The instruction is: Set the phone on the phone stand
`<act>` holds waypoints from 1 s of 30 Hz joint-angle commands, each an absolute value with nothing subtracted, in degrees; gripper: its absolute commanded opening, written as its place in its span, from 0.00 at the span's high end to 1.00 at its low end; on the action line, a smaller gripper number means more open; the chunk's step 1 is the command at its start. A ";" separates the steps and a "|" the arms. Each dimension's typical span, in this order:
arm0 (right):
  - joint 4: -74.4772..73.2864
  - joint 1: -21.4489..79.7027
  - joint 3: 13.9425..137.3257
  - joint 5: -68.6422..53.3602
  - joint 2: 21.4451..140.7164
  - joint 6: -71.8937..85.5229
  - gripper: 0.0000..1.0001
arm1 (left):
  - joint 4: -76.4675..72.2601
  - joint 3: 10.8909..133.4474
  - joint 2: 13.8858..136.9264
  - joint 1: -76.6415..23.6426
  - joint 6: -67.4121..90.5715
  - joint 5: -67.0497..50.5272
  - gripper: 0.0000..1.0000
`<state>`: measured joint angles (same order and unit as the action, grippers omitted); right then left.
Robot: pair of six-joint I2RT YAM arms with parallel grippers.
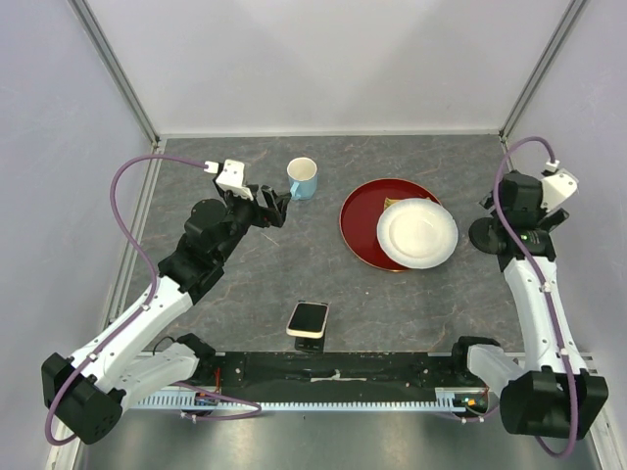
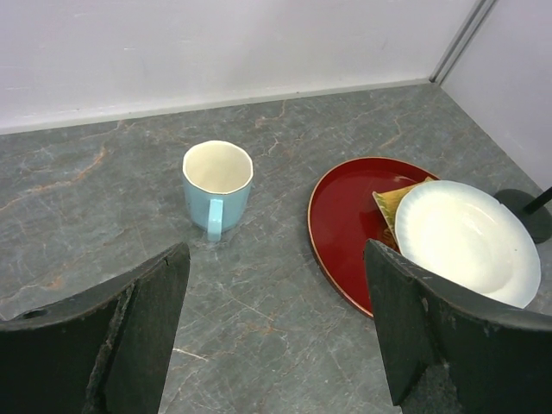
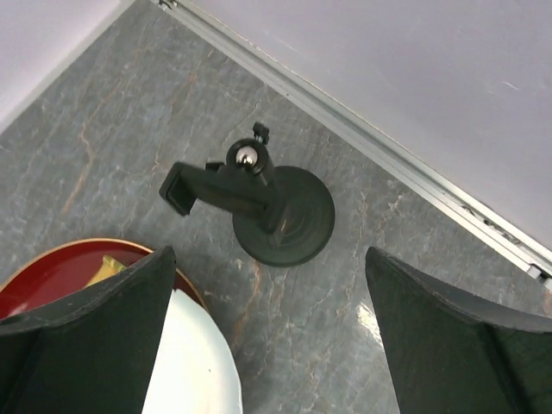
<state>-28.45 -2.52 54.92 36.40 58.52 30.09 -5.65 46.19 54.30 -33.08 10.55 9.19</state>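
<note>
The phone (image 1: 308,318) shows its pale cream side near the table's front middle. The small black phone stand (image 1: 307,341) shows just under its near edge; I cannot tell how the phone sits on it. My left gripper (image 1: 277,209) is open and empty at the back left, far from the phone; in the left wrist view (image 2: 276,345) its jaws stand wide apart over bare table. My right gripper (image 1: 497,208) is open and empty at the far right; in the right wrist view (image 3: 267,345) it hangs over the black round-base stand. Neither wrist view shows the phone.
A light blue mug (image 1: 303,177) (image 2: 216,183) stands just ahead of my left gripper. A red plate (image 1: 367,223) holds a white plate (image 1: 417,233) over something yellow (image 2: 392,200). A tall black round-base pole stand (image 3: 285,216) (image 1: 487,233) stands below my right gripper.
</note>
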 commanded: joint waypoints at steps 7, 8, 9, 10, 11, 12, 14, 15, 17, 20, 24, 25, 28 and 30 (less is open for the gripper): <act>-10.90 -10.81 47.81 19.97 54.84 23.21 0.28 | -6.24 48.51 53.18 -32.61 14.15 6.33 0.13; -10.90 -10.81 47.64 19.78 55.02 23.20 0.29 | -6.24 48.43 53.17 -32.69 14.24 6.24 0.13; -10.90 -10.81 47.55 19.69 55.37 23.12 0.30 | -6.33 48.43 53.09 -32.70 14.41 6.07 0.13; -10.99 -10.90 47.37 20.04 55.63 22.77 0.32 | -6.33 48.43 53.00 -32.70 14.50 5.98 0.13; -10.99 -10.81 46.94 20.39 55.72 22.68 0.32 | -6.42 48.43 53.09 -32.70 14.59 5.80 0.13; -10.90 -10.90 46.67 20.83 55.90 22.41 0.35 | -6.33 48.43 53.09 -32.61 14.59 5.80 0.13; -10.55 -10.90 45.97 21.27 56.16 22.15 0.38 | -6.42 48.43 53.09 -32.61 14.68 5.80 0.13; -10.46 -10.90 45.88 21.36 56.42 22.24 0.40 | -6.33 48.43 53.00 -32.61 14.68 5.80 0.13; -10.63 -10.90 45.36 22.23 56.87 22.24 0.43 | -6.42 48.34 53.00 -32.61 14.59 5.71 0.13; -9.41 -10.90 43.43 23.82 56.86 22.15 0.47 | -6.33 48.34 53.17 -32.61 14.68 5.98 0.13; -6.78 -11.07 42.19 25.22 58.01 21.62 0.51 | -6.33 48.34 53.35 -32.61 14.59 5.98 0.13; -6.16 -11.07 41.67 25.40 58.36 21.45 0.52 | -6.33 48.43 53.26 -32.61 14.59 5.98 0.13; -3.79 -11.16 40.79 25.75 59.15 20.39 0.55 | -6.33 48.25 53.44 -32.61 14.50 6.06 0.13; -1.51 -11.07 40.26 25.75 59.41 19.34 0.57 | -6.33 48.34 53.53 -32.61 14.50 6.15 0.13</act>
